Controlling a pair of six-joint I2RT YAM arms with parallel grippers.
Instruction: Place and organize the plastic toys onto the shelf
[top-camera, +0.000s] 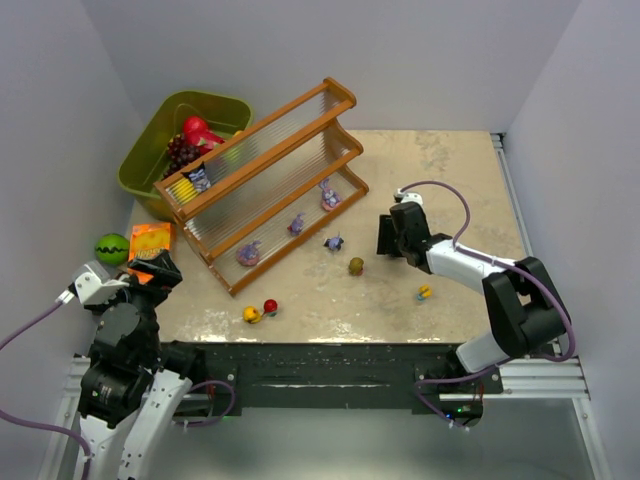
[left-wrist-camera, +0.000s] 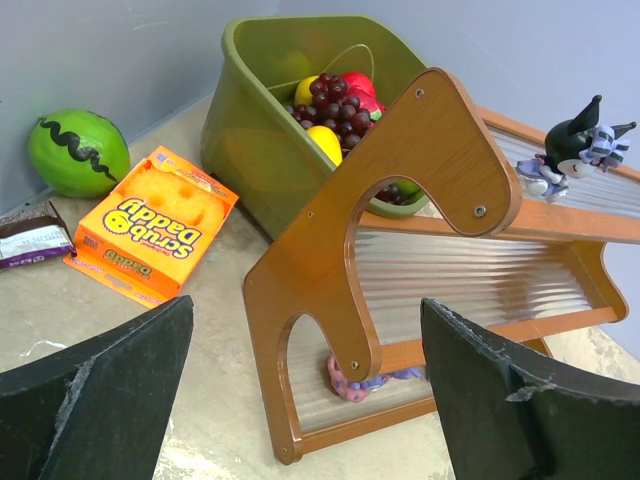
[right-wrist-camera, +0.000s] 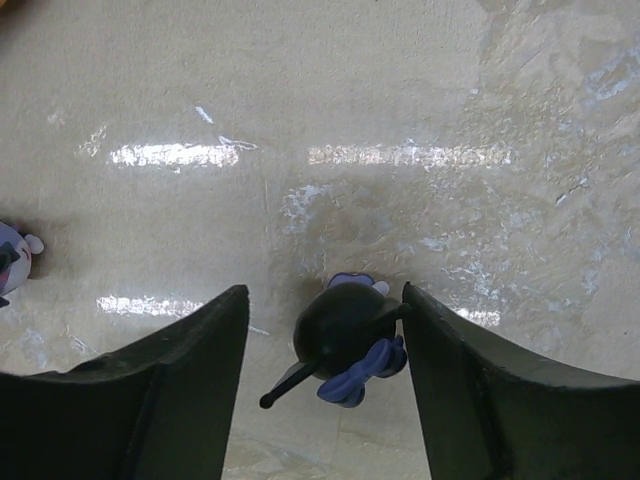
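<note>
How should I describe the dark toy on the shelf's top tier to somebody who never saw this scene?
Find the orange-brown stepped shelf beside the olive-green bin. On its highest tier, at the end nearest the bin, stands a dark figurine. It is alone there; the other shelved toys are pinkish-purple, on the lowest tier.

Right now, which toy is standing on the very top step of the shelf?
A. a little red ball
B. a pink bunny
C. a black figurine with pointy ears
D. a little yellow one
C: the left wrist view shows the black pointy-eared figurine standing alone on the top tier of the shelf.
</note>
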